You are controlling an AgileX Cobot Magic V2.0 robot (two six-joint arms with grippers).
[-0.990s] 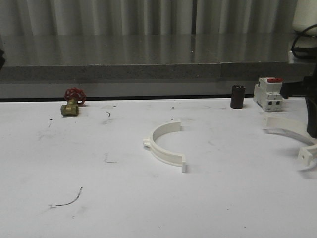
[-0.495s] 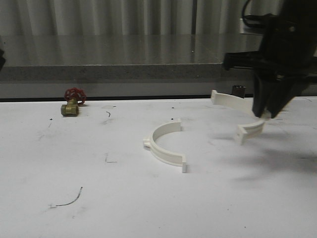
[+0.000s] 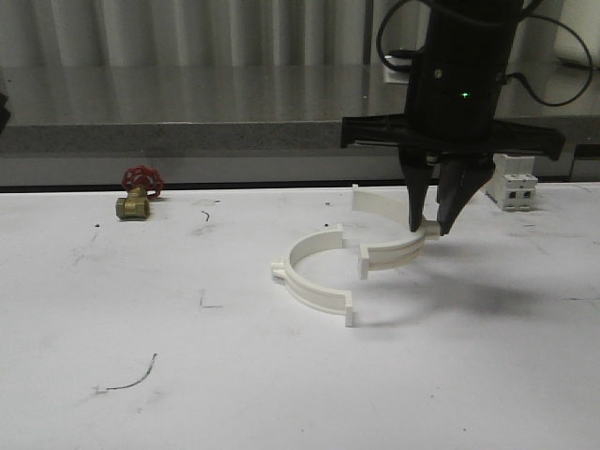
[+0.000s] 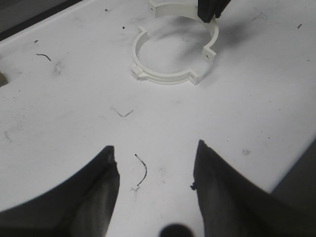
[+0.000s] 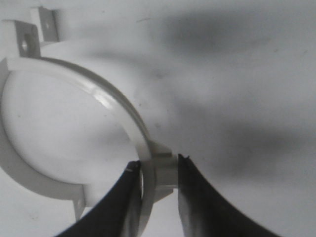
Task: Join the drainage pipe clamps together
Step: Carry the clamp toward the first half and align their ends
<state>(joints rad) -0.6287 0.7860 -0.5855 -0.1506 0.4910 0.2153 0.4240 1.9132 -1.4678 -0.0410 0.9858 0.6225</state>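
One white drainage pipe clamp (image 3: 307, 277) lies flat mid-table, its open side toward the right. My right gripper (image 3: 429, 227) is shut on the middle lug of the other clamp (image 3: 394, 251), which hangs slightly tilted just right of the lying one, open side facing it. In the right wrist view the fingers (image 5: 197, 197) pinch that lug of the held clamp (image 5: 113, 106), and the lying clamp (image 5: 29, 183) curves below. The far end lugs sit close together, while the near ends stand apart. My left gripper (image 4: 155, 153) is open over bare table, with both clamps (image 4: 165, 80) ahead of it.
A brass valve with a red handwheel (image 3: 137, 194) stands at the back left. Behind the right arm, at the back right, is a white breaker (image 3: 516, 192). A raised grey ledge (image 3: 206, 136) runs along the table's far edge. Pen marks (image 3: 127, 380) dot the white surface.
My right arm has carried its clamp leftward from the table's right edge to just beside the lying clamp, raising it slightly. The lying clamp has not moved.
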